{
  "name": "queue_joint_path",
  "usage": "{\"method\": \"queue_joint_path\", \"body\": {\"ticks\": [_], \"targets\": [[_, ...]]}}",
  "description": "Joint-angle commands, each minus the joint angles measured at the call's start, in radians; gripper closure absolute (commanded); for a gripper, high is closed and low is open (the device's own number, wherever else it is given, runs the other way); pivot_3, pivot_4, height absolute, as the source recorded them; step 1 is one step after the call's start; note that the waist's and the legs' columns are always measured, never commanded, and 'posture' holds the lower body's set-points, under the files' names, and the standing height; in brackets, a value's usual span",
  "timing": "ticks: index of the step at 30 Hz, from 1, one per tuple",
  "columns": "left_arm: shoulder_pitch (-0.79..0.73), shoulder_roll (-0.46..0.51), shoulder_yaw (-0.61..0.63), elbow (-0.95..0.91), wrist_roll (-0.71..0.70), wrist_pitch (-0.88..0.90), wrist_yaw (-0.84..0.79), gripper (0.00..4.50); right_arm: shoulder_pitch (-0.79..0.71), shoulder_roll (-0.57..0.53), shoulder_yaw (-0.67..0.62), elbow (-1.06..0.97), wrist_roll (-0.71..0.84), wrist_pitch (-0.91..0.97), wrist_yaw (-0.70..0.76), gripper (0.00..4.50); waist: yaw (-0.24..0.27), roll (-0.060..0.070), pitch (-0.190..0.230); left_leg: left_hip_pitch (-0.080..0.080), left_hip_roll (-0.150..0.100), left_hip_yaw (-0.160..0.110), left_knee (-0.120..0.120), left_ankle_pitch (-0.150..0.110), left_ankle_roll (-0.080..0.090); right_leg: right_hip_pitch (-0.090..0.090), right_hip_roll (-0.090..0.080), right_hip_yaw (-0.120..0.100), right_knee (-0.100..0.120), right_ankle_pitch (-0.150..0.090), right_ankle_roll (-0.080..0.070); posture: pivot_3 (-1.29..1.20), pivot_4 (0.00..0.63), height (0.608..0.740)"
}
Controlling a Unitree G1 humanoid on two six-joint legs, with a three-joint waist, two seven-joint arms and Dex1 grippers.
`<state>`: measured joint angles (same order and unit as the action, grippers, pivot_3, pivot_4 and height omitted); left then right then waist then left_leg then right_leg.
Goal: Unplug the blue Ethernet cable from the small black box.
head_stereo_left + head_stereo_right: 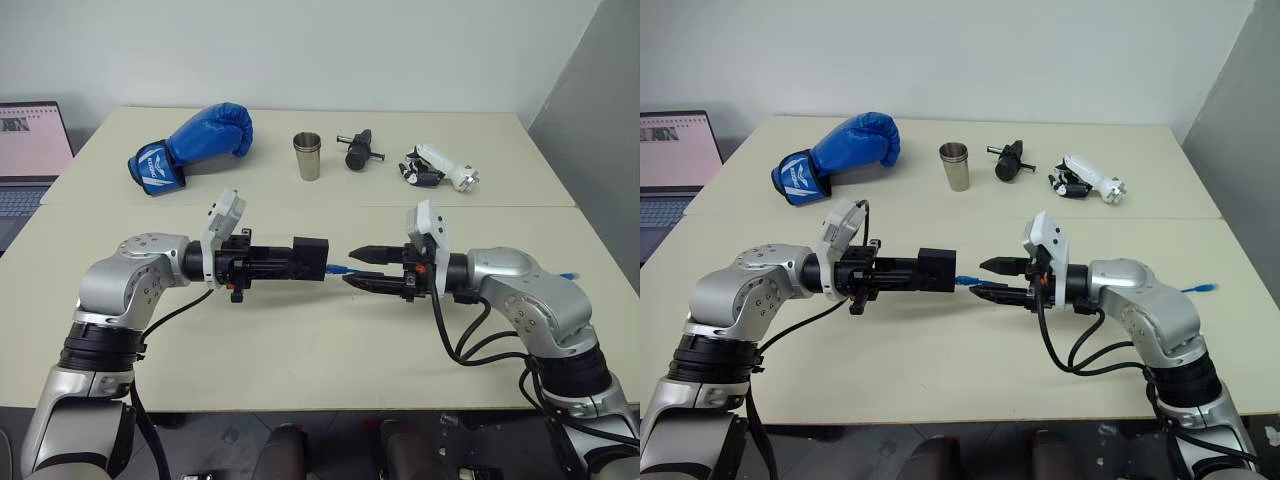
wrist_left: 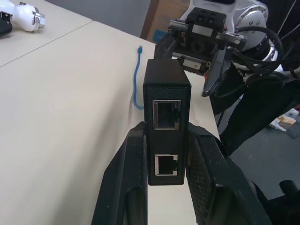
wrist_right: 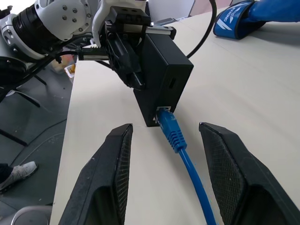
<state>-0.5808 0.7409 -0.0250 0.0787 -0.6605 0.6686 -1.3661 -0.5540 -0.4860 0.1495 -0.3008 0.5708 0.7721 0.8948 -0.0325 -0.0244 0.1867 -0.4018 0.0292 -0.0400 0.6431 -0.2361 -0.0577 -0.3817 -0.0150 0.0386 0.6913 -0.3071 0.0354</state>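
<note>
Centre of frame, above the desk (image 1: 300, 350): left gripper (image 1: 300, 262) jaws clamped on the small black box (image 1: 311, 257). Blue Ethernet cable (image 3: 180, 143) plugged into the box's end facing the right gripper. Right gripper (image 1: 368, 268) jaws apart, straddling the cable just beside the plug, not touching it.

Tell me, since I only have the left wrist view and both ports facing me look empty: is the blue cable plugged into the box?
Observer: Yes, the blue Ethernet cable is plugged into the far face of the small black box, toward the right gripper.
Operator: Is that gripper gripping the plug?
Observer: No, its fingers stand open, the cable running between them untouched.
</note>
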Motion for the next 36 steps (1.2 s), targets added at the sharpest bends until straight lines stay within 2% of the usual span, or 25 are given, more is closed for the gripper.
{"method": "queue_joint_path", "body": {"ticks": [1, 5, 8, 11, 21, 36], "targets": [[-0.017, 0.006, 0.048, -0.001, -0.029, 0.014, -0.012, 3.74, -0.03, 0.023, 0.002, 0.035, 0.001, -0.03, 0.012, 2.12, 0.0, 0.0, 0.0, 0.0, 0.0, 0.0, 0.0, 0.0, 0.0, 0.0, 0.0, 0.0, 0.0, 0.0, 0.0, 0.0, 0.15, 0.74], [-0.011, 0.008, 0.057, 0.01, -0.03, 0.024, -0.018, 3.74, -0.039, 0.031, -0.001, 0.063, 0.011, -0.032, 0.031, 2.12, 0.0, 0.0, 0.0, -0.002, 0.0, 0.001, 0.0, 0.0, 0.0, -0.002, 0.001, 0.0, 0.0, 0.0, 0.0, 0.0, 0.15, 0.74], [-0.015, 0.005, 0.059, 0.017, -0.029, 0.027, -0.02, 3.74, -0.046, 0.036, 0.0, 0.078, 0.013, -0.031, 0.04, 1.67, 0.0, 0.0, 0.0, -0.004, 0.0, 0.001, 0.0, 0.0, 0.0, -0.004, 0.0, 0.0, 0.001, 0.0, 0.0, 0.0, 0.15, 0.74], [-0.017, 0.002, 0.061, 0.019, -0.028, 0.028, -0.021, 3.74, -0.058, 0.052, -0.002, 0.088, 0.029, -0.016, 0.037, 0.91, 0.0, 0.0, 0.0, -0.004, 0.0, 0.001, 0.0, 0.0, 0.0, -0.005, 0.001, 0.0, 0.001, 0.0, 0.0, 0.0, 0.15, 0.74], [-0.026, -0.011, 0.068, 0.026, -0.041, 0.04, -0.019, 3.74, -0.104, 0.118, -0.009, 0.185, 0.046, 0.033, 0.018, 0.91, 0.0, 0.0, 0.0, -0.005, 0.0, 0.001, 0.0, 0.0, 0.0, -0.007, 0.001, 0.0, 0.003, 0.0, 0.0, 0.0, 0.15, 0.74], [-0.037, -0.022, 0.074, 0.032, -0.036, 0.044, -0.007, 3.74, -0.119, 0.145, -0.03, 0.215, 0.081, 0.072, 0.027, 0.91, -0.001, 0.0, 0.0, -0.006, 0.0, 0.0, 0.001, 0.0, 0.0, -0.007, 0.001, 0.0, 0.003, 0.0, 0.0, 0.0, 0.15, 0.74]]}}
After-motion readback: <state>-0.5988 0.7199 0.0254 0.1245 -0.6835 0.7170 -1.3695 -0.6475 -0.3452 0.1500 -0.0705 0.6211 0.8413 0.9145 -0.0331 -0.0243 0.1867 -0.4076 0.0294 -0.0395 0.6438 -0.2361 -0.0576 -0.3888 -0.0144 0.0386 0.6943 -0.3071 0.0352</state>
